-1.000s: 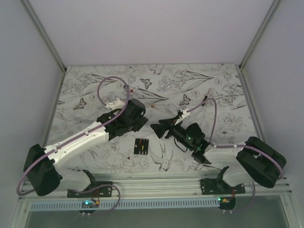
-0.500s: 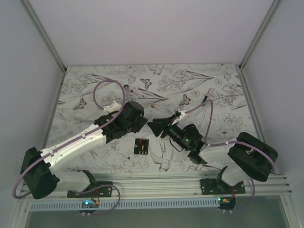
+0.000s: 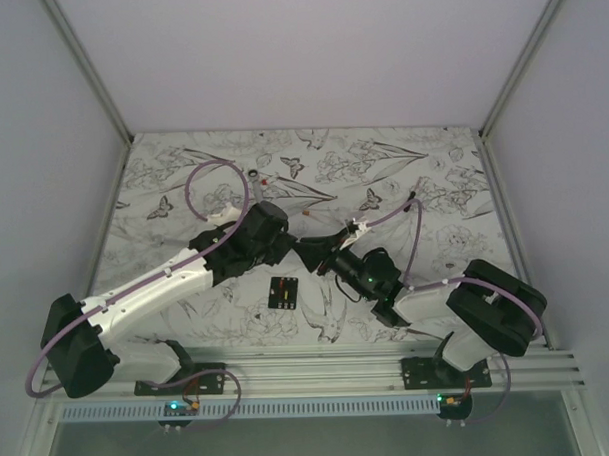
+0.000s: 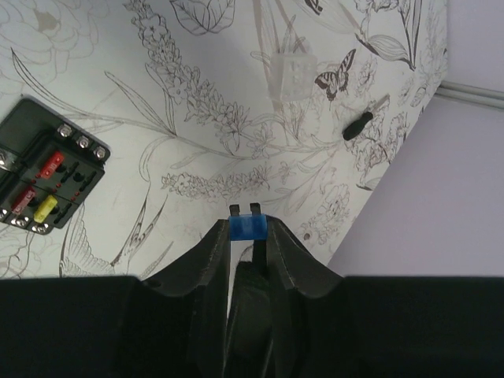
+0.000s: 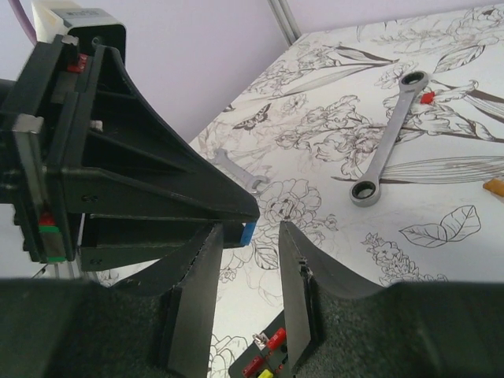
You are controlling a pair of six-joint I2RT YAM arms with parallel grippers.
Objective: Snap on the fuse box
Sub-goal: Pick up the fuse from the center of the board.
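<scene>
The fuse box (image 3: 283, 291) is a small black block with red and yellow fuses, lying flat on the flowered mat. It also shows in the left wrist view (image 4: 47, 177) and at the bottom of the right wrist view (image 5: 272, 358). My left gripper (image 4: 249, 223) is shut on a small blue fuse (image 4: 249, 229), held above the mat behind the box. My right gripper (image 5: 248, 236) is open, its jaws facing the left gripper's tip with the blue fuse (image 5: 249, 233) just in front of the gap. In the top view both grippers (image 3: 288, 246) (image 3: 307, 254) meet above the box.
A long silver wrench (image 5: 390, 150) and a second wrench (image 5: 236, 169) lie farther back on the mat. A clear plastic cover (image 4: 293, 75) and a thin black stick-like piece (image 4: 364, 122) lie near the mat's edge. An orange bit (image 5: 494, 186) is near the middle of the mat.
My right gripper has moved left and closed in on the left gripper's tip. The left arm shifted slightly, still holding the blue fuse.
</scene>
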